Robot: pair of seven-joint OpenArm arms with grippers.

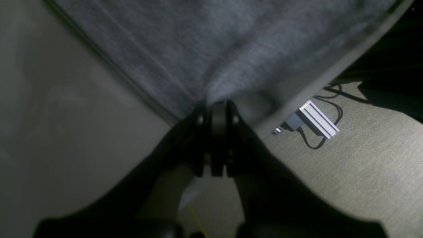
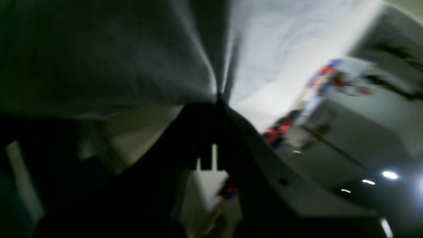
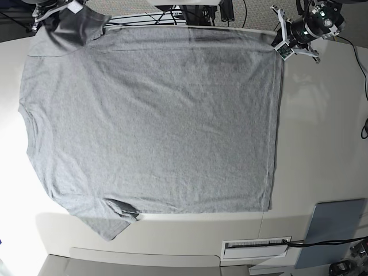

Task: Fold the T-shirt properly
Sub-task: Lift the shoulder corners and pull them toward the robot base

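Observation:
The heather-grey T-shirt (image 3: 155, 121) is spread out on the white table (image 3: 322, 132) with its far side held up by both grippers, plain side up, with its hem on the right and its sleeves on the left. My left gripper (image 3: 280, 46) is at the far right hem corner. In the left wrist view it (image 1: 216, 105) is shut on a pinch of the grey cloth (image 1: 205, 49). My right gripper (image 3: 54, 10) is at the far left sleeve, which is lifted and folded over. In the right wrist view it (image 2: 218, 97) is shut on bunched cloth (image 2: 132, 59).
A small grey-blue flat panel (image 3: 333, 224) lies at the table's near right corner. A white slotted rail (image 3: 256, 246) lies by the near edge. Beyond the table's far edge, an aluminium rail (image 1: 319, 119) and cables lie on the floor.

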